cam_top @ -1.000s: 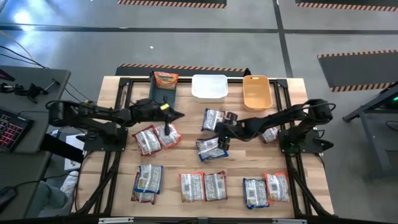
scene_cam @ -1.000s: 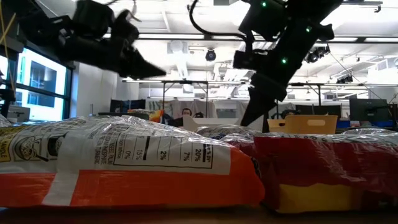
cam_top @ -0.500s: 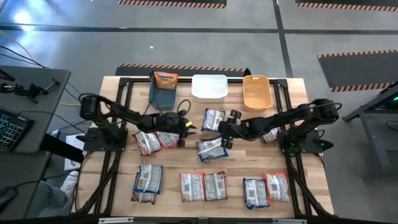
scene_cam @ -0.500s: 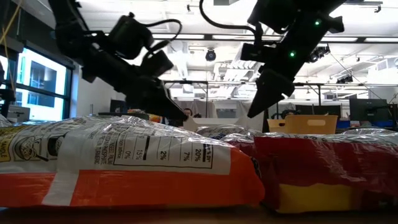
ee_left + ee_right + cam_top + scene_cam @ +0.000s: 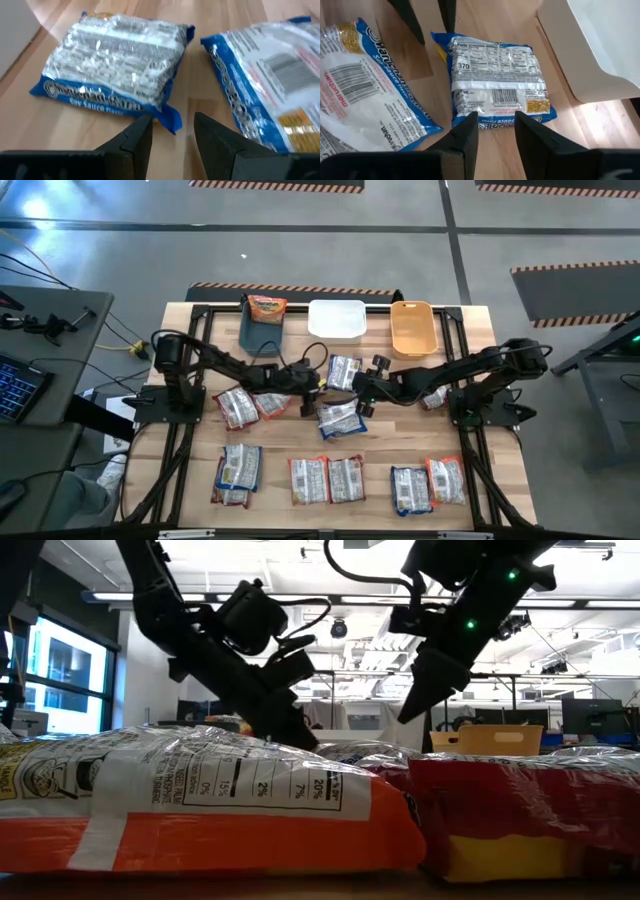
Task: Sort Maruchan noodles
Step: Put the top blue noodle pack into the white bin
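Observation:
Several Maruchan noodle packets lie flat on the wooden table (image 5: 500, 480), most with their silvery backs up. A blue-edged packet (image 5: 345, 370) (image 5: 115, 65) (image 5: 495, 80) lies mid-table between my two grippers. My left gripper (image 5: 315, 385) (image 5: 172, 132) is open, low, just short of that packet's left corner. My right gripper (image 5: 365, 392) (image 5: 495, 132) is open and hovers over the packet's right edge. A second blue packet (image 5: 338, 418) (image 5: 270, 75) (image 5: 365, 85) lies just nearer. An orange-fronted packet (image 5: 266, 307) rests in the teal bin (image 5: 260, 335).
A white bin (image 5: 336, 320) and an orange bin (image 5: 413, 328) stand along the far edge, right of the teal one. Two packets (image 5: 250, 404) lie under the left arm and one (image 5: 435, 395) under the right arm. Several more packets (image 5: 330, 478) form a row along the near edge.
My left gripper has swung from beside the teal bin toward the table's right and down to the blue packet mid-table, tipping further downward, and its fingers have opened. The packets have stayed where they were.

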### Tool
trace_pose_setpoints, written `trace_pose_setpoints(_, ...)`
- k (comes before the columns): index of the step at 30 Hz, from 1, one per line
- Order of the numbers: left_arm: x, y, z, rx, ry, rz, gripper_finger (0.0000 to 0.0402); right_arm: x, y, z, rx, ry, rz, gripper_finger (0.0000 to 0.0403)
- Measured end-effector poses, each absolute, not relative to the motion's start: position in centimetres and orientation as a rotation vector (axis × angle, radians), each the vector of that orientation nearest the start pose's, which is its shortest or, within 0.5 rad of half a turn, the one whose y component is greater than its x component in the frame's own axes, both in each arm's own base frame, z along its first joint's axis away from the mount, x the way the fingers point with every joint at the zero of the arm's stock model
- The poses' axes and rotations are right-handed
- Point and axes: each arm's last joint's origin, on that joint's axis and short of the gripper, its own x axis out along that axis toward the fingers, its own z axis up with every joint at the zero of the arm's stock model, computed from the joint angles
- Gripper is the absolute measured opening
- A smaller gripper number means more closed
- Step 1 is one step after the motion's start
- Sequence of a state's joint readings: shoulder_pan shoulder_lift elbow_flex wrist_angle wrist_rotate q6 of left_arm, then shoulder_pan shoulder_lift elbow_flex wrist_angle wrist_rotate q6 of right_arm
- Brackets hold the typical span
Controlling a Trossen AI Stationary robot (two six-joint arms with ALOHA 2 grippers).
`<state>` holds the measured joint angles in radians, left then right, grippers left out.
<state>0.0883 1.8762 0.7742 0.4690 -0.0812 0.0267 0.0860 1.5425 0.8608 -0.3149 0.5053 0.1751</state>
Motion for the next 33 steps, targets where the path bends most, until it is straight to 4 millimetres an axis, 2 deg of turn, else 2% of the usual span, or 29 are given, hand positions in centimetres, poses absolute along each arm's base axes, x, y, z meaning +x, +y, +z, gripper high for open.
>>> trace_pose_setpoints(5, 34.3, 3.7, 10.5, 0.023, 0.647, 0.192, 0.0121, 29.3, 1.1, 18.2, -0.127, 0.904, -0.464, 0.0106)
trace_pose_setpoints(8, 34.4, 4.1, 10.3, 0.028, 0.649, 0.184, 0.0089, 29.4, 1.1, 18.3, -0.119, 0.894, -0.456, 0.0106)
trace_pose_setpoints(13, 34.3, 4.7, 10.3, 0.009, 0.651, 0.169, 0.0012, 29.5, 1.2, 18.4, -0.109, 0.878, -0.447, 0.0106)
trace_pose_setpoints(17, 34.5, 5.2, 10.6, -0.039, 0.628, 0.138, 0.0004, 29.6, 1.2, 18.5, -0.088, 0.867, -0.454, 0.0112)
trace_pose_setpoints(20, 35.0, 5.6, 11.2, -0.108, 0.599, 0.098, 0.0001, 29.7, 1.2, 18.8, -0.062, 0.869, -0.448, 0.0139)
trace_pose_setpoints(28, 37.2, 6.9, 14.0, -0.181, 0.487, 0.086, 0.0000, 30.0, 1.8, 20.4, -0.104, 0.906, -0.480, 0.0254)
trace_pose_setpoints(33, 38.0, 8.0, 15.3, -0.209, 0.437, 0.087, 0.0000, 29.7, 1.9, 21.4, -0.179, 0.963, -0.532, 0.0283)
